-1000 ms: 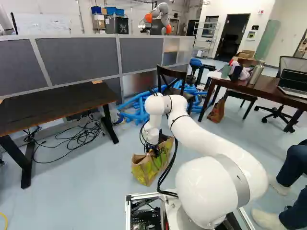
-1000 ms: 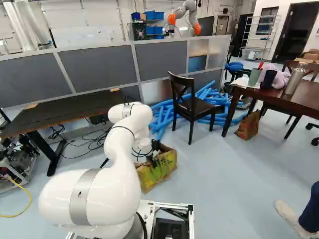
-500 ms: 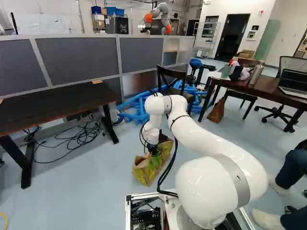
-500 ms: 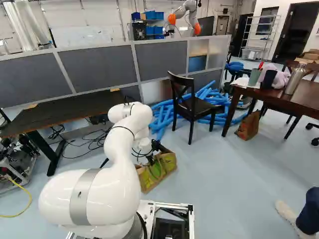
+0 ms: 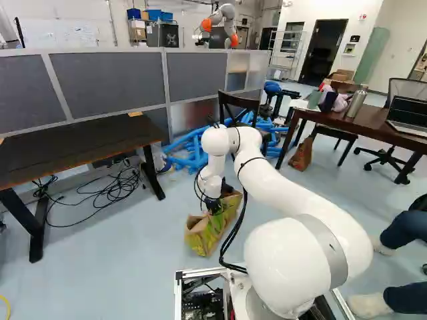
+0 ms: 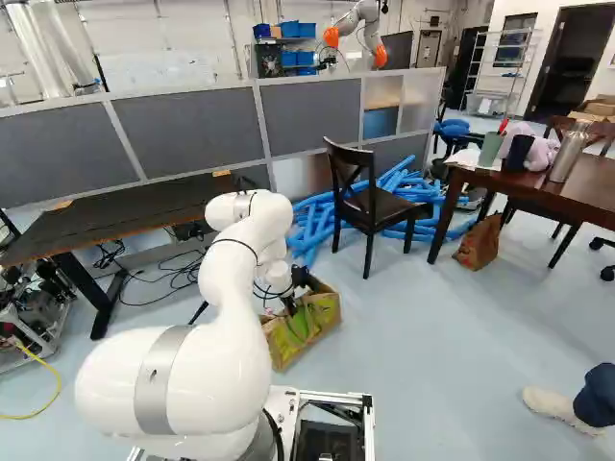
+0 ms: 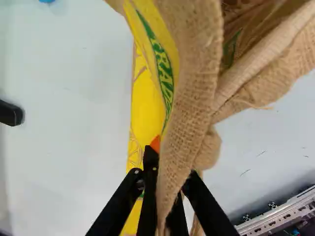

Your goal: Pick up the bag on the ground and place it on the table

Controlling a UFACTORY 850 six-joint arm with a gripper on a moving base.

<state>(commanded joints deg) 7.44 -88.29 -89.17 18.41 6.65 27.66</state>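
Note:
My gripper (image 5: 213, 206) is down at the top of the yellow-and-tan burlap bag (image 5: 203, 237), which rests on the floor ahead of the base. In the wrist view the gripper (image 7: 170, 164) is shut on a fold of the bag's burlap (image 7: 194, 73); cloth runs between the two fingers and hides most of the far one. An orange pad (image 7: 155, 143) shows against the fold. A black-topped table (image 5: 80, 143) stands at the left of the left base view, and a brown table (image 6: 586, 197) at the right of the right base view.
A dark chair (image 6: 370, 204) and blue tubes (image 6: 312, 219) lie beyond the bag. Cables (image 5: 110, 193) trail under the black table. The brown table bears a bottle (image 6: 571, 152) and cups. A person's foot (image 6: 560, 407) is to the right. Another robot (image 6: 360, 34) stands behind the partition.
The gripper has closed on the bag's cloth. The arm's end has hardly shifted, and the bag is in about the same place in the left base view. The person's legs have moved.

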